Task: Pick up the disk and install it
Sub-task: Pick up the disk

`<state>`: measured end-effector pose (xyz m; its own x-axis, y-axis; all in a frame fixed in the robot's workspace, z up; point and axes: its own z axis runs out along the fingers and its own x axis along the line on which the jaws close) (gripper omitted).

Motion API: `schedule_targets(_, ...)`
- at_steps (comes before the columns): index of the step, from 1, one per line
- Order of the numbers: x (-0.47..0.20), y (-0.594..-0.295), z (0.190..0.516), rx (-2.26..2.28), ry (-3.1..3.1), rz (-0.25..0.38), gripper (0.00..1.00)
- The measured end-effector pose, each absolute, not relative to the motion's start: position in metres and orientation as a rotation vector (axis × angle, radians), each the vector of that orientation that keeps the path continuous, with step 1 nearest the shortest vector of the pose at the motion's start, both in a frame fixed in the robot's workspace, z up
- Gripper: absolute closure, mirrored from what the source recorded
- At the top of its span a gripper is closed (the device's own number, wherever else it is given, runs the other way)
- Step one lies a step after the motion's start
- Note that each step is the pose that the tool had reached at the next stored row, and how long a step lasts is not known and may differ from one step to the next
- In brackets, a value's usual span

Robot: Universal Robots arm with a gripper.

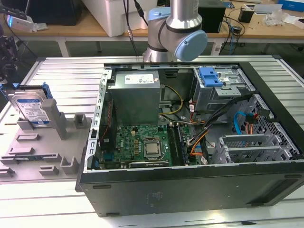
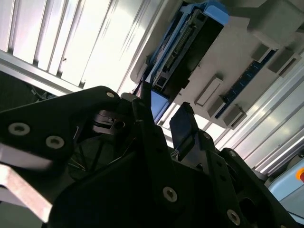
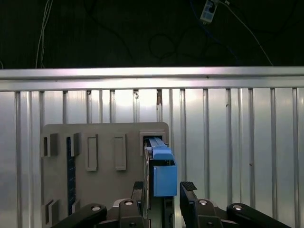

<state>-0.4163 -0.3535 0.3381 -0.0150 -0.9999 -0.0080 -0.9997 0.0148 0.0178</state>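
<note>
Standing on edge in a grey moulded holder [image 1: 59, 137] on the ribbed aluminium tabletop [image 1: 61, 71], at the exterior view's left, the flat silver rectangular disk [image 1: 32, 107] in its blue plastic carrier looked rigid, weighty and shock-sensitive, best pinched across its flat faces; the black gripper [image 3: 164, 187] pointed down over its blue edge; its fingers [image 3: 188, 190] stood parted either side, gripping nothing.

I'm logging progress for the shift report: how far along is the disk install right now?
Done: nothing is installed yet; the disk stands upright in the grey fixture, outside the open computer case. In hand: in the first wrist view the open gripper has the disk's blue bracket between its fingers, not clamped. Left: the grasp, the lift and the installation.
</note>
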Motion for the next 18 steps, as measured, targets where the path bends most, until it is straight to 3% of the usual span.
schedule_targets(18,-0.42,-0.3533,0.329,2.228,-2.226,-0.007,0.56)
